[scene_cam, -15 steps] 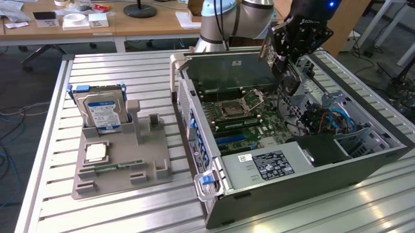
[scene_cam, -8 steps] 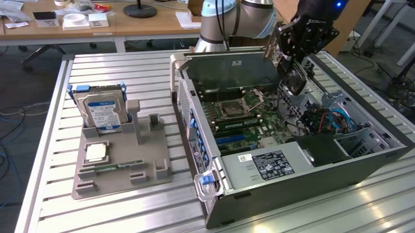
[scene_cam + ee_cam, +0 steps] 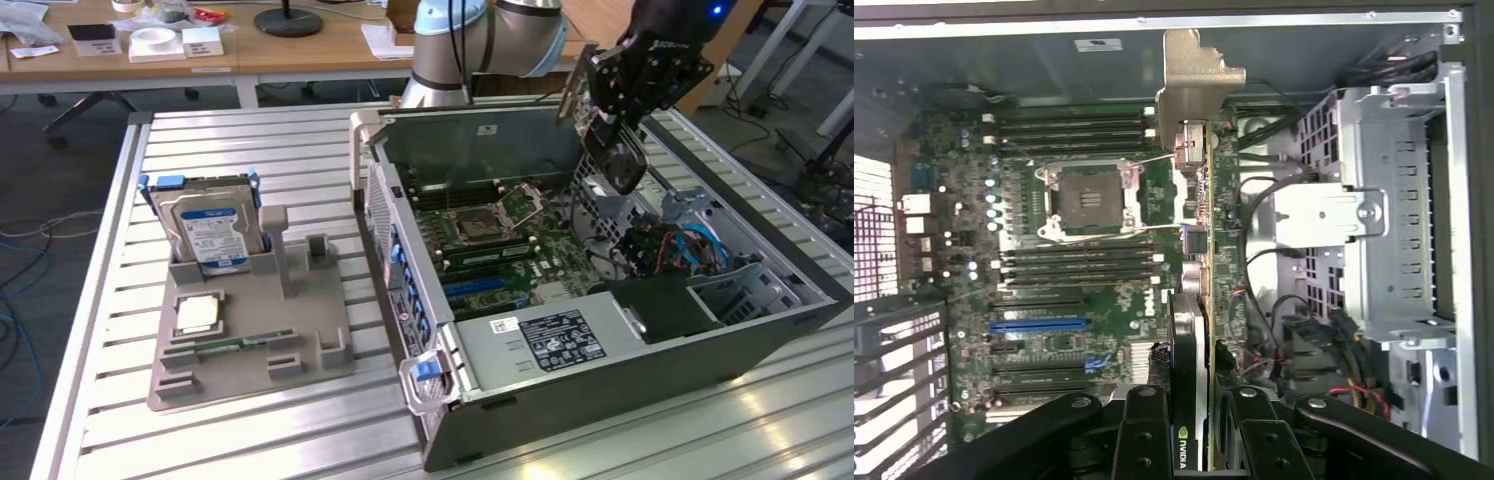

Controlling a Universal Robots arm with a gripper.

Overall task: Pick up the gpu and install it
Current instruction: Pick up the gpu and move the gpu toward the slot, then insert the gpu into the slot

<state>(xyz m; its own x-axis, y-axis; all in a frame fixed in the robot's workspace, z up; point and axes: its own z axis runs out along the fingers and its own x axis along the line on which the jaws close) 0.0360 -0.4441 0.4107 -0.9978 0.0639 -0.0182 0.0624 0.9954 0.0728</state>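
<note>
My gripper [image 3: 625, 112] hangs over the open computer case [image 3: 587, 400], shut on the gpu [image 3: 619, 160], a dark card with a round fan that dangles below the fingers. In the wrist view the gpu [image 3: 1192, 260] is seen edge-on between the black fingers [image 3: 1144, 440], its silver bracket [image 3: 1194, 75] at the far end, and my gripper [image 3: 1196, 425] clamps its near end. The card floats above the green motherboard [image 3: 1074, 250], beside the CPU socket [image 3: 1086, 198] and apart from the blue slot [image 3: 1039, 326]. The same motherboard [image 3: 501, 235] lies on the case floor.
A silver hard drive with a blue label [image 3: 211, 235] stands in a grey fixture [image 3: 254, 350] at the exterior view's left, with a CPU [image 3: 198, 315] and memory stick [image 3: 238, 345] on it. A metal drive cage [image 3: 1394, 200], cables [image 3: 667, 245] and a power supply [image 3: 561, 340] crowd the case.
</note>
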